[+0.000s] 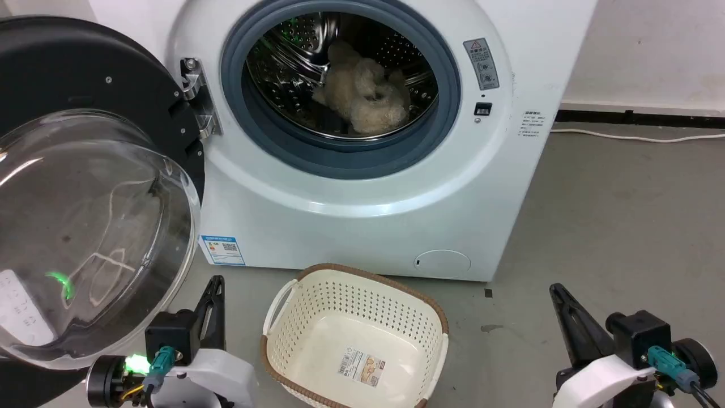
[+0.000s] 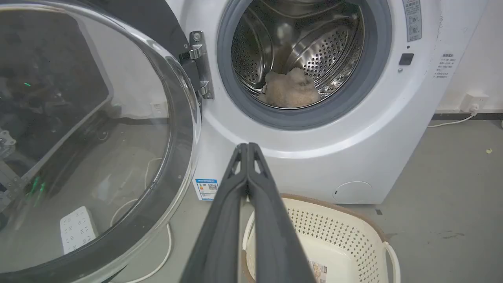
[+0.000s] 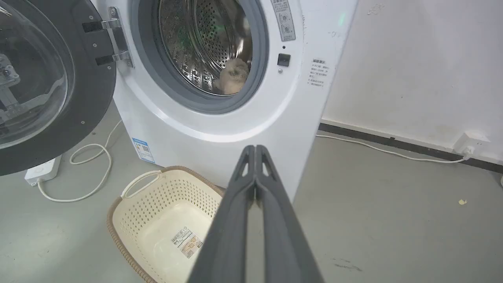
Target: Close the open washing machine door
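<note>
Bright, even indoor light. Shadows on the floor faint, soft-edged. Glare streaks and a green reflection on the washing machine door glass; hard glints inside the steel drum. Wrist views bow straight lines near edges. Focus generally sharp.

Low at either side, the left pincer and the right pincer — fingers tight together, tips up.

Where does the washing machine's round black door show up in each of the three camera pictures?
Head view: the washing machine door takes the left side, swung open, glass bulging toward the camera.
Left wrist view: the door covers the left part.
Right wrist view: the door sits in the upper left corner.
Shared landmark: the metal hinge at the door's right edge in every view.
</note>
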### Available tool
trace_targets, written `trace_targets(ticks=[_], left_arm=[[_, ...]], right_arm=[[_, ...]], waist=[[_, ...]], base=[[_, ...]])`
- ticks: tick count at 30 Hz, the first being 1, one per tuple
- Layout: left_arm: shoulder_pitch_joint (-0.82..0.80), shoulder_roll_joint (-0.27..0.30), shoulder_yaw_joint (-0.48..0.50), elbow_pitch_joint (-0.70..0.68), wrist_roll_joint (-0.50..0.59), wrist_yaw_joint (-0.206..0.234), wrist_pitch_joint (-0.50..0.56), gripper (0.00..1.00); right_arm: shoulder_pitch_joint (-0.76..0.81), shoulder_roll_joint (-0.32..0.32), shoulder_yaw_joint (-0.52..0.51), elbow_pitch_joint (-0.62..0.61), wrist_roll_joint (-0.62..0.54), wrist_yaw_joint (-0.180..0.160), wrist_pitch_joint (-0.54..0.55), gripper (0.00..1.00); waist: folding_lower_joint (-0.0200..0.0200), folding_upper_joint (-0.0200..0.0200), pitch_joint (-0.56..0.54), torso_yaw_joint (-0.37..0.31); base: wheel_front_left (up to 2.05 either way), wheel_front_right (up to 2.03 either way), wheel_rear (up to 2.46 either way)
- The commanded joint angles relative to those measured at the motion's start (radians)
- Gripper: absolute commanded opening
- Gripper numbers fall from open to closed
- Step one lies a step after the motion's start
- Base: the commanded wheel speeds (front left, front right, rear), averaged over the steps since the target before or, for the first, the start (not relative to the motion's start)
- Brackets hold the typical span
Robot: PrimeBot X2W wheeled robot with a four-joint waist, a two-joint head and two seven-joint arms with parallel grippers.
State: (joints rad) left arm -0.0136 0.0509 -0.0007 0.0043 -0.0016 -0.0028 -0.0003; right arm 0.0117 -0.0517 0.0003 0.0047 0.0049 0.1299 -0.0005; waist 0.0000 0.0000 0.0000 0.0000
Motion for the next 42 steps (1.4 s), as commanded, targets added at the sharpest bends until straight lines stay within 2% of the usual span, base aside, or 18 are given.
trace_targets(ticks=[1, 31, 32, 42], left_arm=[[0.014, -0.001, 0.001, -0.004, 0.002, 0.003, 0.0, 0.0], [0.014, -0.001, 0.001, -0.004, 0.002, 0.003, 0.0, 0.0], [0.0, 0.0, 0.0, 0.0, 0.0, 0.0, 0.0, 1.0], [-0.002, 0.0, -0.009, 0.002, 0.0, 0.002, -0.013, 1.0]], right_arm=[[-0.012, 0.001, 0.0, -0.005, -0.005, 0.001, 0.0, 0.0], [-0.012, 0.001, 0.0, -0.005, -0.005, 0.001, 0.0, 0.0], [0.0, 0.0, 0.0, 0.0, 0.0, 0.0, 0.0, 1.0], [0.003, -0.001, -0.008, 0.002, 0.01, 0.0, -0.012, 1.0]], waist=[[0.0, 0.0, 0.0, 0.0], [0.0, 0.0, 0.0, 0.0], [0.0, 0.0, 0.0, 0.0], [0.0, 0.0, -0.001, 0.001]], base=[[0.0, 0.0, 0.0], [0.0, 0.0, 0.0], [0.0, 0.0, 0.0], [0.0, 0.0, 0.0]])
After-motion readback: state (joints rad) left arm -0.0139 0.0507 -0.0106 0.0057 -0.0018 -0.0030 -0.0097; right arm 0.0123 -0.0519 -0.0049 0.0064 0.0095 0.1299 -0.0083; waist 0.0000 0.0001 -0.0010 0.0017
